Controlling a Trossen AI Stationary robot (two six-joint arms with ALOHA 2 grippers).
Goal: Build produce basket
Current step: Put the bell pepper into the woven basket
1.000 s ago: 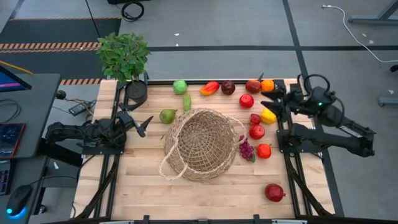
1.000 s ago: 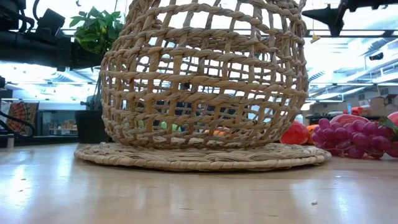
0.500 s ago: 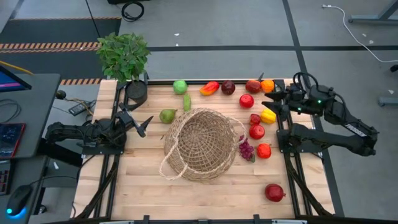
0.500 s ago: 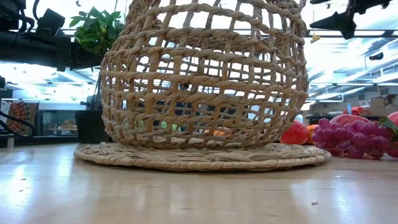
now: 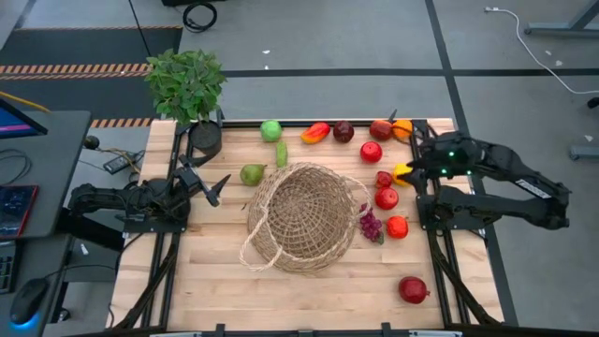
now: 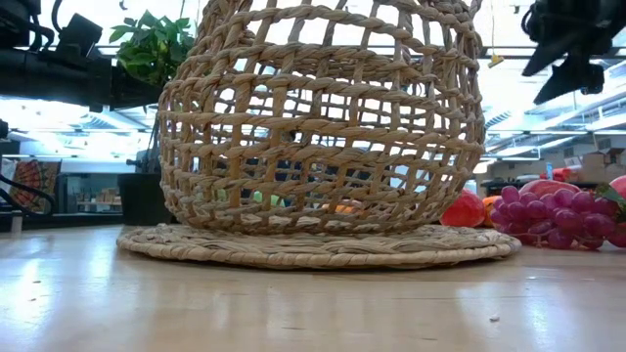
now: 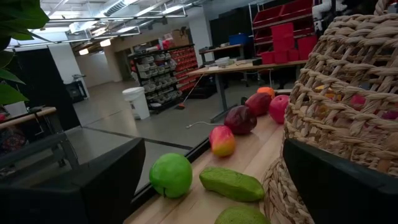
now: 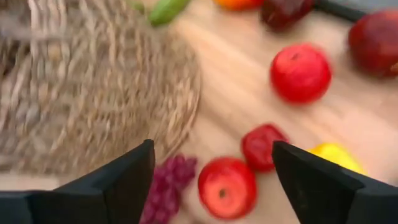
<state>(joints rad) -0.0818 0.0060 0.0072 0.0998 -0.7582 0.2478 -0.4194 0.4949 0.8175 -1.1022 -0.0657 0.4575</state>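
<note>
The tan wicker basket stands on the table's middle, its loop handle toward the near left; it fills the low view. The produce lies around it: a green apple, a pear, red pieces, a yellow piece, purple grapes, a red piece near the front. My right gripper hovers open above the red pieces right of the basket, touching nothing. My left gripper waits open left of the basket, by the pear.
A potted leafy plant stands at the far left corner. More produce lines the far edge: a mango-coloured piece, a dark red one, an orange. Bare wood lies near the front edge.
My right gripper has swung from level to pointing down and has come lower over the red and yellow pieces right of the basket. The produce and the basket have stayed where they were.
</note>
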